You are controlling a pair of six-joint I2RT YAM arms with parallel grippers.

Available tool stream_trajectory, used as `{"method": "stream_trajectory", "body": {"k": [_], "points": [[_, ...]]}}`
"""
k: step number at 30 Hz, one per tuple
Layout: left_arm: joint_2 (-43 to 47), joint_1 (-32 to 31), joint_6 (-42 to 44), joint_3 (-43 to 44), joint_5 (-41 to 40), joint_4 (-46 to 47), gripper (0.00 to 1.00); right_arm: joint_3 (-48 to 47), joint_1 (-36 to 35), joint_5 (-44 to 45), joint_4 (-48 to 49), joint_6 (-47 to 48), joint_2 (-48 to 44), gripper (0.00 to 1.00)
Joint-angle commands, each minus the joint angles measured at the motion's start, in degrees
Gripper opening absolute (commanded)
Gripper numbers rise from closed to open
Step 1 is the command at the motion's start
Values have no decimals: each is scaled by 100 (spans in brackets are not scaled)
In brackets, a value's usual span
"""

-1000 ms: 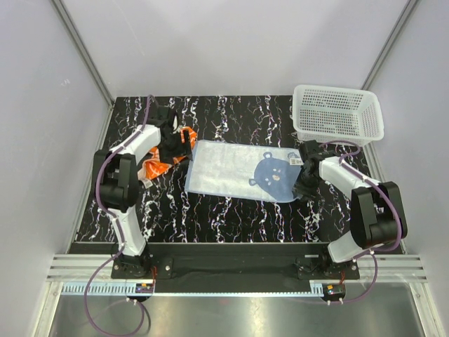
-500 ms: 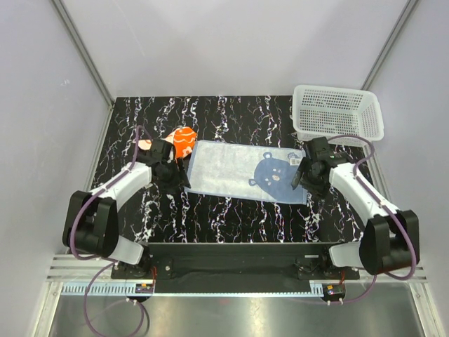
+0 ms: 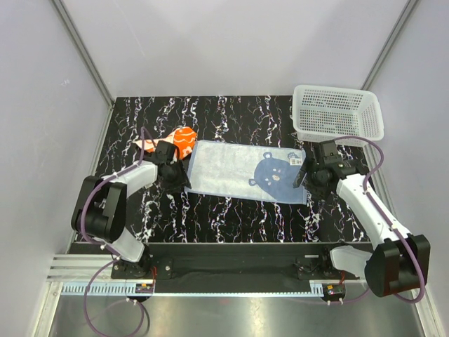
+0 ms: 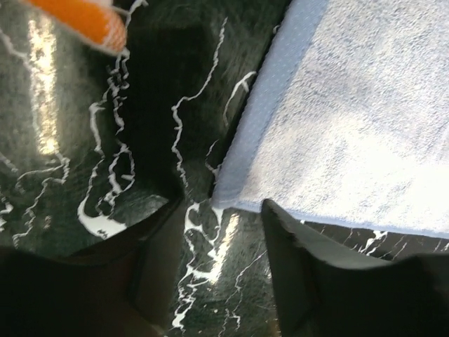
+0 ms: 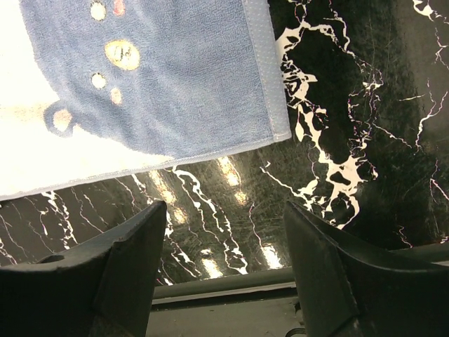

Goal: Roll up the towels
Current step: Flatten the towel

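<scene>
We logged one light blue towel [image 3: 224, 167] spread flat mid-table [image 3: 231, 210], with a darker bear print [image 3: 272, 174] and a small white tag [image 3: 293, 161], its writing too small to read, at its right end. One orange towel [image 3: 184, 139] lay bunched just beside its far left corner. We found the left gripper [image 4: 219, 210] spread astride the near left corner, and the right gripper [image 5: 224, 210] spread over bare marble just off the near right corner.

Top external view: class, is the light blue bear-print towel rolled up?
No, the light blue bear-print towel lies spread flat on the black marbled table, with no edge curled over.
</scene>
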State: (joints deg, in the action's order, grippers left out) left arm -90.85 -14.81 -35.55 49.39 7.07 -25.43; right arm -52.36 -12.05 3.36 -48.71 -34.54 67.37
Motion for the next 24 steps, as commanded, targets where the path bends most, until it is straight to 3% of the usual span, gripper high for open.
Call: {"method": "stream_trajectory", "body": {"k": [1,2,9,19,24], "points": [[-214,-127,-110,-16,-48,398,46,15,-25,-98,125,18,-137,74],[-257,-154,-127,-43,-30,486,32,33,-25,-89,133,18,-146,74],[-250,-277,-101,-96,92,522,0,147,-25,-317,344,-79,-84,74],[1339,-268,-189,-552,-56,-172,0,629,-25,-739,678,-474,56,72],[1939,-163,-189,-842,-180,-471,0,920,-25,-450,819,-790,329,71]]}}
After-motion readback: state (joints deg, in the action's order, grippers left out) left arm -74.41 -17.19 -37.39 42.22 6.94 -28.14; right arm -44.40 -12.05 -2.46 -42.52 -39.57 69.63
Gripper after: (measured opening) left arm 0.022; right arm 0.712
